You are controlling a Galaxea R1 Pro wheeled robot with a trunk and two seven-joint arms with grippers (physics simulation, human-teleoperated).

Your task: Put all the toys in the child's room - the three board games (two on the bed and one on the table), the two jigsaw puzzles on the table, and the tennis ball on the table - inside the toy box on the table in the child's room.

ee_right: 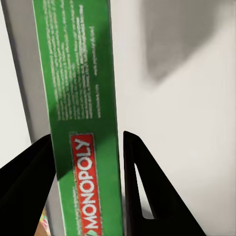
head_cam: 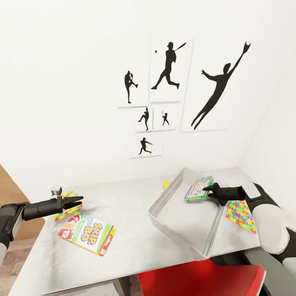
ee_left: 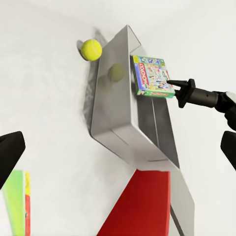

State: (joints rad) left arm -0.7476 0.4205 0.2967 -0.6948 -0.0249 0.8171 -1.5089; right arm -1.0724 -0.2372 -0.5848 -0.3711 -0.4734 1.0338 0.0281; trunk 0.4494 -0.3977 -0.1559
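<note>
My right gripper (head_cam: 209,190) is shut on the green-edged board game (head_cam: 199,188), holding it tilted over the far end of the grey toy box (head_cam: 164,195) on the table (head_cam: 127,205). In the right wrist view its fingers (ee_right: 147,191) flank the box's green edge (ee_right: 83,123). The tennis ball (head_cam: 166,185) lies just outside the toy box's left wall. My left gripper (head_cam: 78,201) hovers open over one jigsaw puzzle (head_cam: 65,213), beside the SKIP-BO board game (head_cam: 87,233). The other jigsaw puzzle (head_cam: 241,214) lies right of the toy box. The bed is out of view.
A red chair (head_cam: 197,279) stands at the table's near edge, below the toy box. A small grey object (head_cam: 56,191) sits at the table's far left. Baseball silhouette pictures (head_cam: 166,70) hang on the white wall. Wood floor (head_cam: 12,193) lies to the left.
</note>
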